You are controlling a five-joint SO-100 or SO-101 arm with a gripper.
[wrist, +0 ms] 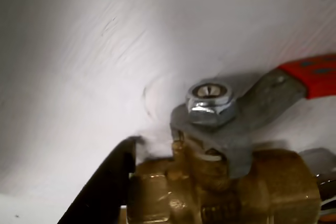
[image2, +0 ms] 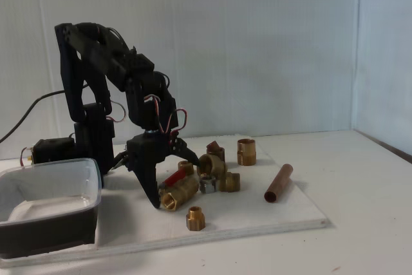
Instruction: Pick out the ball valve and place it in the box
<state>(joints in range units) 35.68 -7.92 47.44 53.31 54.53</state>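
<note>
Straddling the ball valve (image2: 175,192), the gripper (image2: 172,178) stands spread in the fixed view: one dark finger (image2: 150,188) reaches down to the white board (image2: 283,214) on the valve's left, the other splays out to the right above the fittings. Nothing is gripped yet.

Valve lies on its side on the board, brass body near level, long axis running left-right and slightly toward the camera in the fixed view. Red lever (image2: 172,179) angles up and back between the fingers.

Wrist view: brass body (wrist: 226,190) directly below the camera, nut (wrist: 210,100) and grey lever plate uppermost, red grip (wrist: 312,74) off to upper right. One black finger (wrist: 102,192) sits just left of the body's end.

Judgement: fingers bracket the body along its length, not across it; a close may catch an end.

Box (image2: 48,207) sits left of the arm, apart from the valve. Loose brass fittings (image2: 222,175) and copper pipe (image2: 278,183) lie to the right.
</note>
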